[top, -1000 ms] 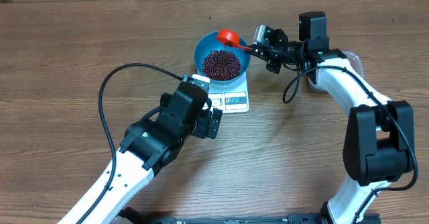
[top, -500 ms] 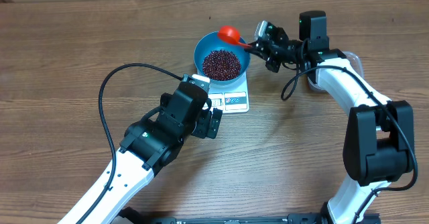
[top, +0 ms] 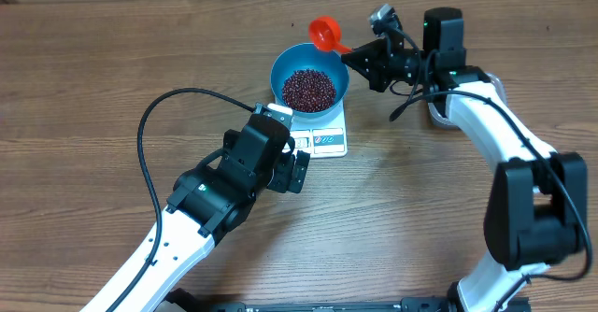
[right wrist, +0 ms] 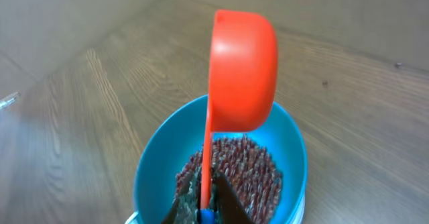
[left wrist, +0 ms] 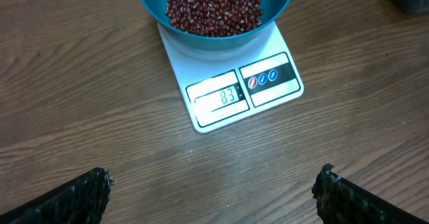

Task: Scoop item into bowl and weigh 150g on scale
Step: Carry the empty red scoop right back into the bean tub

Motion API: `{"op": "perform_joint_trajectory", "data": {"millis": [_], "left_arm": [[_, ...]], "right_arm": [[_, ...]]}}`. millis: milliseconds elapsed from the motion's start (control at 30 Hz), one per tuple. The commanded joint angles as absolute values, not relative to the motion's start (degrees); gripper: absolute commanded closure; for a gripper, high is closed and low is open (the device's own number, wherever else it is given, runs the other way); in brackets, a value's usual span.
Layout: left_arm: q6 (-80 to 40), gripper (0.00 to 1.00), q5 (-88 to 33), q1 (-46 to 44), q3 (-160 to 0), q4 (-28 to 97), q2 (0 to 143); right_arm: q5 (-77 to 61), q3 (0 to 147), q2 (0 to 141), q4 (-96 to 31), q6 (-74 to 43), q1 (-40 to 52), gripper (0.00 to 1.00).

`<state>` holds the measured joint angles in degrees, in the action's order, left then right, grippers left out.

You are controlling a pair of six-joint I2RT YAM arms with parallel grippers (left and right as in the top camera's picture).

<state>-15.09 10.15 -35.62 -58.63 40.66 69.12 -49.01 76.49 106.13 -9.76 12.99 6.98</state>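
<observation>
- Nearest, the left arm reaches in from the 7 o'clock edge of the wooden table point(top: 84, 78), with a black cable point(top: 143, 139) looping off it toward 9 o'clock.
- At its tip the left gripper point(top: 298, 170) has its jaws spread wide with nothing between them. In the left wrist view the two dark fingertips point(left wrist: 74, 200) sit at the bottom corners, bare wood between.
- Just beyond it, toward 1 o'clock, the scale point(top: 323, 140) lies white and flat on the table, its display edge facing the left gripper. The display reads 83.
- On the far part of the scale the bowl point(top: 277, 74) stands upright, bright blue, covering most of the platform.
- Inside the bowl the beans point(top: 308, 89) form a dark red-brown heap that covers the bottom and lies below the rim.
- Past the bowl's rim at 1 o'clock an orange-red scoop point(top: 323, 32) is held raised. Seen from overhead, its cup is just outside the bowl — it carries no beans.
- At 4 o'clock from the cup, the right gripper point(top: 360, 58) is clamped on the scoop's handle. The right wrist view shows the handle pinched between its dark fingers and the cup's rounded back toward the camera.
</observation>
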Motion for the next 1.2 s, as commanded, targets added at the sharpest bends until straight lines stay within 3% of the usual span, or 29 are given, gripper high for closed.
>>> {"op": "perform_joint_trajectory", "data": {"millis": [0,333,533,1067,1167], "left_arm": [[-15.9,0.00,10.9,-35.8,-58.5,40.4,69.1],[-15.9,0.01,10.9,-35.8,-58.5,40.4,69.1],[-15.9,0.00,10.9,-35.8,-58.5,40.4,69.1],[-15.9,0.00,10.9,-35.8,-58.5,40.4,69.1],[-15.9,0.01,10.9,-35.8,-58.5,40.4,69.1]], "right_arm": [[-42.4,77.4,98.8,-15.2,10.5,4.1,0.96],[-15.9,77.4,86.1,-38.6,10.5,-7.9,0.96],[-12.8,77.2,88.1,-47.0,10.5,-11.0,0.96],[-9.0,77.2,100.1,-49.5,10.5,-11.0,0.96],[-9.0,77.2,100.1,-48.5,10.5,-11.0,0.86]]}}
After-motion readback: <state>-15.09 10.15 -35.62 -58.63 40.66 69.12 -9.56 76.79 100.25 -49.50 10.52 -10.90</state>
